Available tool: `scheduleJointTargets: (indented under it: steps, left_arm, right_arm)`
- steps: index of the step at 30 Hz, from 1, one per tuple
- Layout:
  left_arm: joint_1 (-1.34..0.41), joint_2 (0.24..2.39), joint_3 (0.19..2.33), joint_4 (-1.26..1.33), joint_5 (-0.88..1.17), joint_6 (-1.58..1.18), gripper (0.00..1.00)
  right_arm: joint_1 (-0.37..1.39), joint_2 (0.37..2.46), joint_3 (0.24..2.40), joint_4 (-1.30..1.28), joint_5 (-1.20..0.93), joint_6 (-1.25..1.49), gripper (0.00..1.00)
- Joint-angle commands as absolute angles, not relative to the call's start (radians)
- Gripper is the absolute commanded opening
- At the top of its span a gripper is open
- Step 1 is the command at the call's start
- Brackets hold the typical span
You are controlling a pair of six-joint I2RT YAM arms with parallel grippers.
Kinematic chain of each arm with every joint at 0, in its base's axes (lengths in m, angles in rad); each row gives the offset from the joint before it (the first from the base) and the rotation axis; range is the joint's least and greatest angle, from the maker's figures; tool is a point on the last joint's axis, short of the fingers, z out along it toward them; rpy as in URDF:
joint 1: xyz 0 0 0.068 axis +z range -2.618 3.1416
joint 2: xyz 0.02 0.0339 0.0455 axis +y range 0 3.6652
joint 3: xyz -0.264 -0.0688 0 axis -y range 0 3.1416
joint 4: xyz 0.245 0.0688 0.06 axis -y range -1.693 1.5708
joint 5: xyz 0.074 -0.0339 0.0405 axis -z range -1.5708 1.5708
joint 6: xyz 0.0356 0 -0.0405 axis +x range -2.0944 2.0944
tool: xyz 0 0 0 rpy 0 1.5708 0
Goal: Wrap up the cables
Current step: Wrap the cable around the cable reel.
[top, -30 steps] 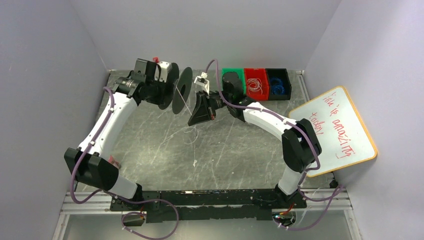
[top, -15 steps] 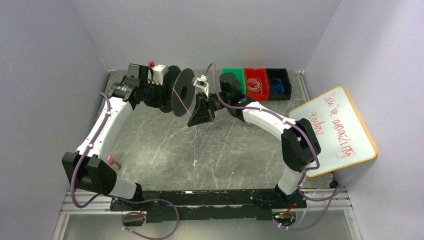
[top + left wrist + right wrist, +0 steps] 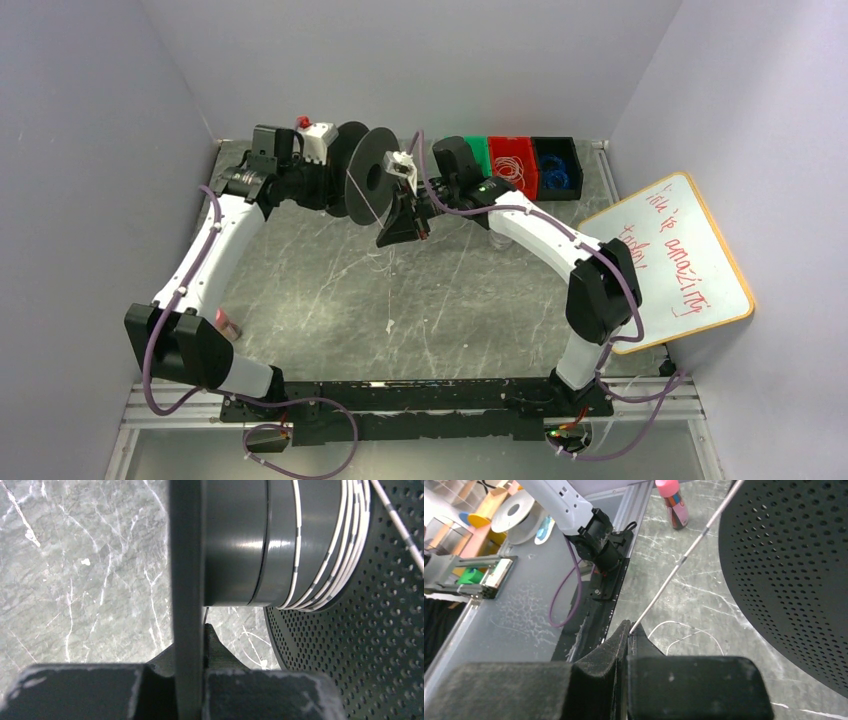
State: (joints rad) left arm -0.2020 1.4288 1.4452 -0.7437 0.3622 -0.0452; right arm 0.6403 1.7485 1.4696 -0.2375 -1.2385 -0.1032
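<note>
As the left gripper (image 3: pixel 190 645), clamped on the flange of the black spool (image 3: pixel 365 180), has swung it closer to the right gripper (image 3: pixel 628 630), the cable (image 3: pixel 684 560) pinched in that gripper's closed tips runs taut up to the spool; winding seems under way.

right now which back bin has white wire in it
The red bin, the middle one, with white loops inside. The black bin holds blue wire; the green bin is mostly hidden by the right arm.
</note>
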Motion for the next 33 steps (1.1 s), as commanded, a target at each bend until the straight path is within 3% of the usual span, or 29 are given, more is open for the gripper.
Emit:
scheduleJointTargets:
  steps: [1, 10, 20, 33]
  left_arm:
    - [-0.156, 1.38, 1.438, -0.457, 0.312, -0.158, 0.02]
    - [-0.122, 1.356, 1.379, -0.424, 0.17, -0.288, 0.02]
    - [-0.025, 1.32, 1.357, -0.405, 0.193, -0.398, 0.02]
    - [0.127, 1.244, 1.374, -0.382, 0.642, -0.364, 0.02]
  right_arm:
    - [0.653, 1.756, 1.479, -0.501, -1.274, -0.272, 0.0]
    - [0.703, 1.779, 1.511, -0.607, -1.238, -0.387, 0.01]
    - [0.798, 1.861, 1.574, -0.742, -1.157, -0.499, 0.05]
    - [0.75, 1.898, 1.597, -0.726, -1.211, -0.456, 0.09]
